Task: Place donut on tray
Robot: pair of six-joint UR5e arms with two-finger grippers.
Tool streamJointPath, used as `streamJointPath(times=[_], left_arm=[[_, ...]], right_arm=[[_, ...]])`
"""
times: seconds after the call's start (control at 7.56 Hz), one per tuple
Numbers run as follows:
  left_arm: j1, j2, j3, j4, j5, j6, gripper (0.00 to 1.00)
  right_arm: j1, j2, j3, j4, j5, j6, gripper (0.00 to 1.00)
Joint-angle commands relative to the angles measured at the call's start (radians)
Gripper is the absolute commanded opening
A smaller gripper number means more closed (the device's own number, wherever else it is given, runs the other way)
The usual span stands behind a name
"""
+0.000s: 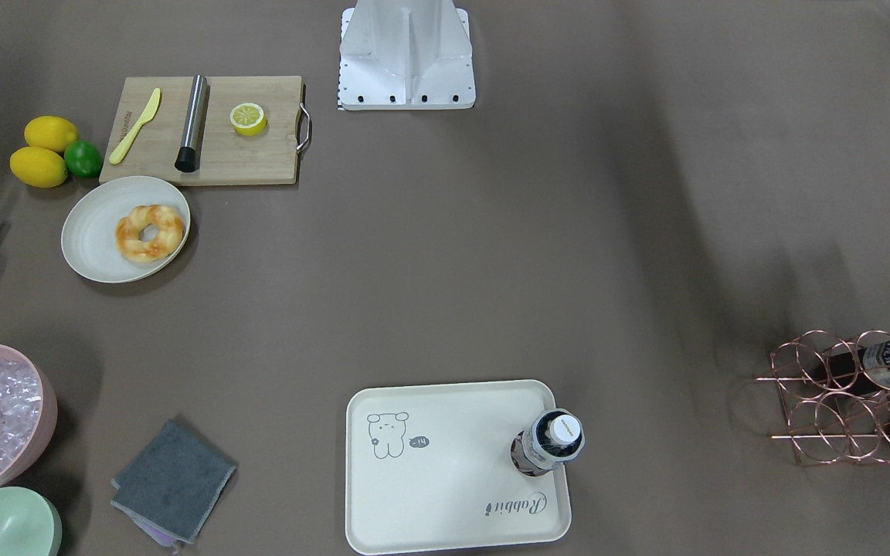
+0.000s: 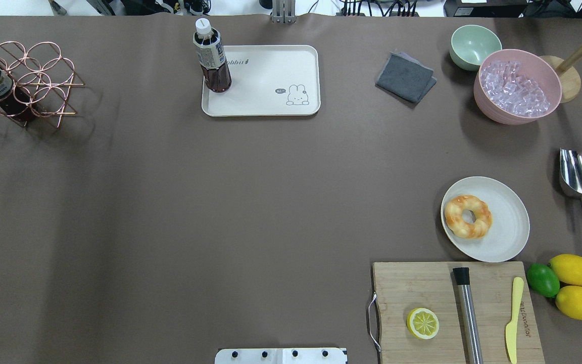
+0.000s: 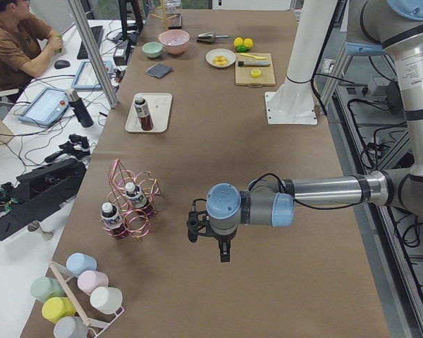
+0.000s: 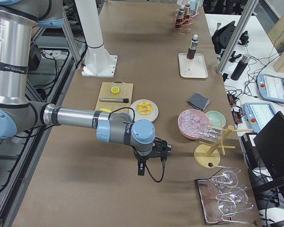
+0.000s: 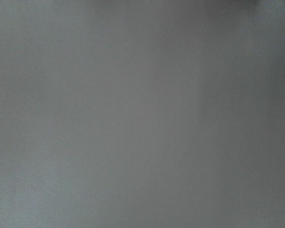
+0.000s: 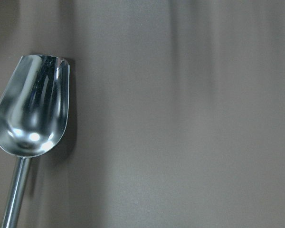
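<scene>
The donut (image 2: pixel 468 216) is golden-orange with pale patches and lies on a round off-white plate (image 2: pixel 511 222) at the table's right. It also shows in the front view (image 1: pixel 150 232). The cream tray (image 2: pixel 265 76) with the animal drawing lies at the far middle of the table, and a dark drink bottle (image 2: pixel 211 58) stands on its left corner. My left gripper (image 3: pixel 224 255) hangs over the table's left end. My right gripper (image 4: pixel 141 169) hangs over the right end, beyond the plate. I cannot tell whether either is open or shut. Neither holds the donut.
A wooden cutting board (image 2: pixel 422 288) with a lemon half (image 2: pixel 423 323), a metal rod and a yellow knife lies near the plate. Two lemons and a lime (image 2: pixel 542 279), a metal scoop (image 2: pixel 579 174), a pink ice bowl (image 2: pixel 517 87), a green bowl, a grey cloth (image 2: pixel 405 77) and a copper bottle rack (image 2: pixel 18 83) stand around.
</scene>
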Motion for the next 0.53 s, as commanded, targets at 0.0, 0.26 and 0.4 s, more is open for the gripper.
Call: streamJointPath(times=[0.0,0.26,0.4], left_arm=[[0.000,0.000,-0.001,0.014,-0.021,0.002,0.98],[0.002,0.000,-0.002,0.014,-0.022,0.005,0.98],[0.006,0.008,0.004,0.014,-0.021,0.005,0.98]], right_arm=[[0.000,-0.001,0.001,0.000,0.006,0.000,1.00],[0.000,-0.001,0.005,-0.001,0.006,0.000,1.00],[0.000,-0.001,0.005,0.000,0.006,-0.002,1.00]])
